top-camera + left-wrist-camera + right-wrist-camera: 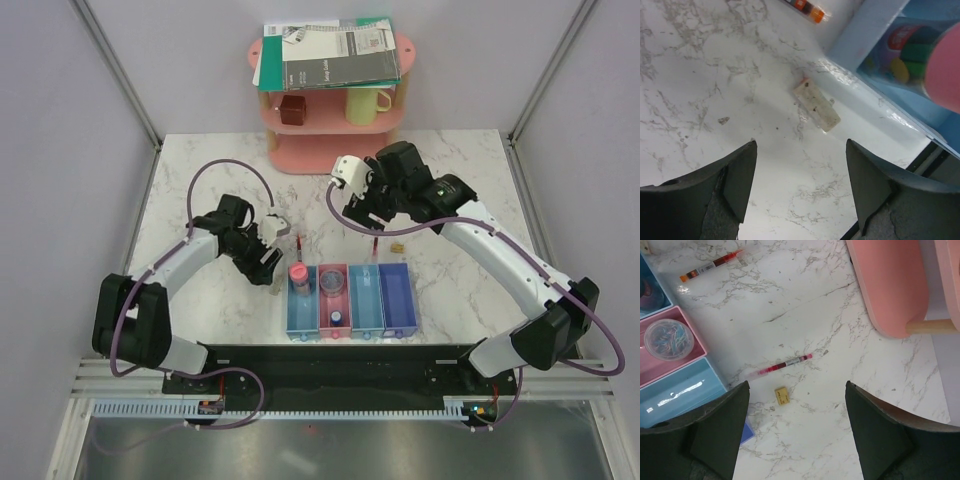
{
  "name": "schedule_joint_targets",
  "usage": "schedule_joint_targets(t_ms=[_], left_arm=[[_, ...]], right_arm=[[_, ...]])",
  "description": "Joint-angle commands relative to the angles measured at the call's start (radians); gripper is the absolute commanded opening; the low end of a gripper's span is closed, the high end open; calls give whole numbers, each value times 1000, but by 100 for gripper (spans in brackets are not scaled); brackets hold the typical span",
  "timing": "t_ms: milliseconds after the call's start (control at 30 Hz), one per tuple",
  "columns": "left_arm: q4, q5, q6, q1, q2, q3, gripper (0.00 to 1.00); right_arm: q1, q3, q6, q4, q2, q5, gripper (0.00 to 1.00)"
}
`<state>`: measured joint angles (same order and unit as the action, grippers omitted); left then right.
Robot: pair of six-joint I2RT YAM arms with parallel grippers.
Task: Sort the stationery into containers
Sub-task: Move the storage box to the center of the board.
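Observation:
The containers form a row of four trays at the table's front. A pink cylinder stands in the blue tray. The pink tray holds a round clear tub of paper clips and a blue-capped tube. My left gripper is open and empty, just short of a whitish-grey block lying beside the blue tray. My right gripper hangs open above a red pen and a tan block. A second red pen lies behind the trays.
A pink shelf rack stands at the back with notebooks on top, and a yellow mug and brown cube inside. Its rounded foot lies close beyond the right gripper.

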<state>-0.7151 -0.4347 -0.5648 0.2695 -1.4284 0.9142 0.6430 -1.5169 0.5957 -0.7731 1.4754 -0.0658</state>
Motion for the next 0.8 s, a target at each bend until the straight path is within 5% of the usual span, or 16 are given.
schedule_joint_targets(t_ms=[0,767], left_arm=[[101,147,62,8,-23,-12,79],[212,218,204,189,-185,-6,72]], right_arm=[[-9,-61,15,-15,-4,15,85],[-17,-121,52,-84,-35,51,87]])
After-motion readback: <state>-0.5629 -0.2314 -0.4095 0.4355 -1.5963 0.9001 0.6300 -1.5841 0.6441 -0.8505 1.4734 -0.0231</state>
